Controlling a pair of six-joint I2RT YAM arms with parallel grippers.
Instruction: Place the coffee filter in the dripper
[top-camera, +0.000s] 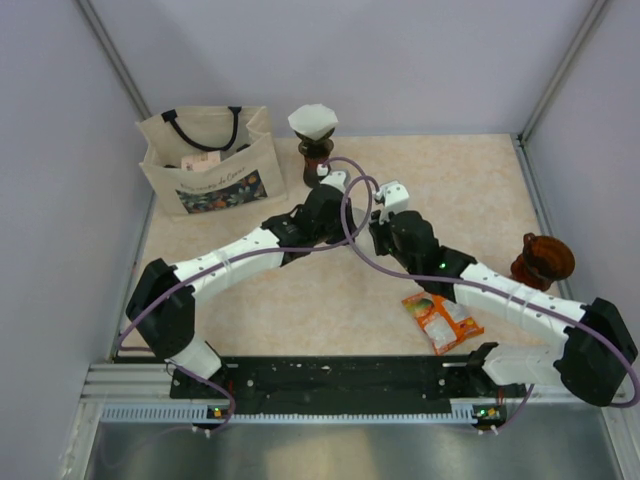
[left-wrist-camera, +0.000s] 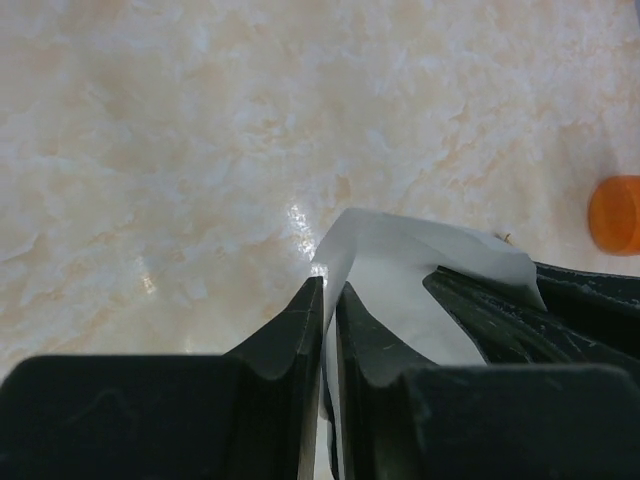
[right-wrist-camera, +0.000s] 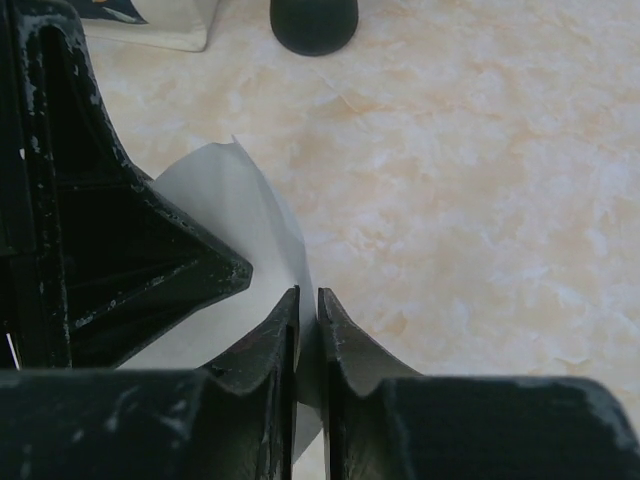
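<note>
A white paper coffee filter (left-wrist-camera: 400, 270) hangs between my two grippers above the table's middle. My left gripper (left-wrist-camera: 330, 290) is shut on one edge of it. My right gripper (right-wrist-camera: 308, 295) is shut on the opposite edge (right-wrist-camera: 230, 200). In the top view the two grippers (top-camera: 338, 185) (top-camera: 388, 195) face each other closely and the filter is mostly hidden between them. The dark cone-shaped dripper (top-camera: 316, 158) stands just behind them at the back, with a white paper cone (top-camera: 313, 120) on its top. Its dark base shows in the right wrist view (right-wrist-camera: 313, 25).
A beige tote bag (top-camera: 210, 165) stands at the back left. A reddish-brown translucent vessel (top-camera: 542, 260) stands at the right edge. An orange snack packet (top-camera: 440, 320) lies near the right arm. An orange object (left-wrist-camera: 615, 215) shows at the left wrist view's right edge.
</note>
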